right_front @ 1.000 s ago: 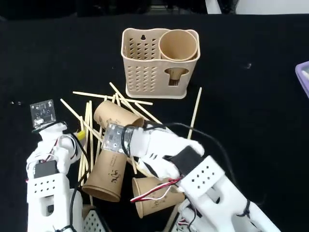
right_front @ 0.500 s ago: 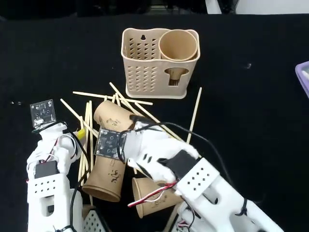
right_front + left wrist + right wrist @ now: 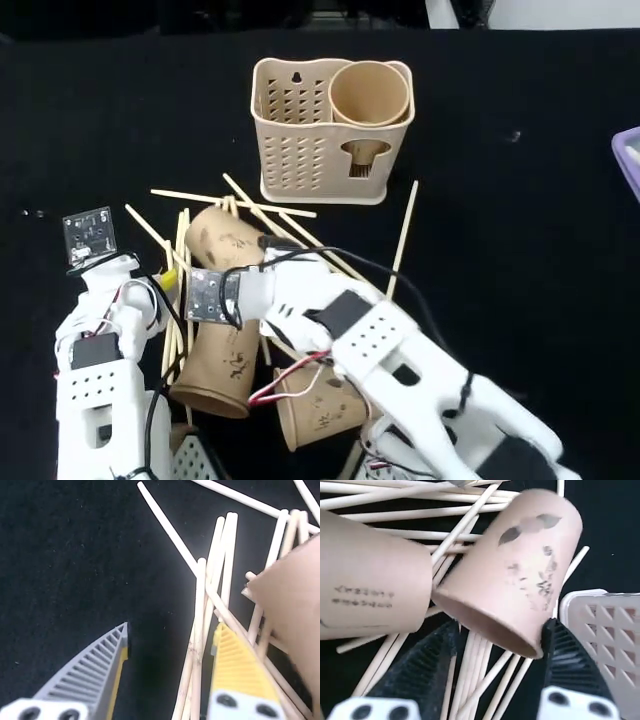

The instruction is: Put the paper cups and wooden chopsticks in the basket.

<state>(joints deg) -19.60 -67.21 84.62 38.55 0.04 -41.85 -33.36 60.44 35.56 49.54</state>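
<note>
My right gripper [image 3: 497, 655] open, black fingers [image 3: 427, 670] either side of mouth rim of tan paper cup [image 3: 520, 575], nothing clamped. Cup lying on its side atop scattered pale wooden chopsticks [image 3: 395, 512]. My left gripper [image 3: 167, 675] open too, grey and yellow fingers spread low over chopsticks, a few sticks between jaws, none gripped. Second tan cup [image 3: 222, 360] on its side just beside first. Third cup [image 3: 320, 412] nearer my base. Beige perforated plastic basket [image 3: 295, 140] upright beyond pile. Upright paper cup [image 3: 370, 92] standing in its right-hand compartment in high view.
</note>
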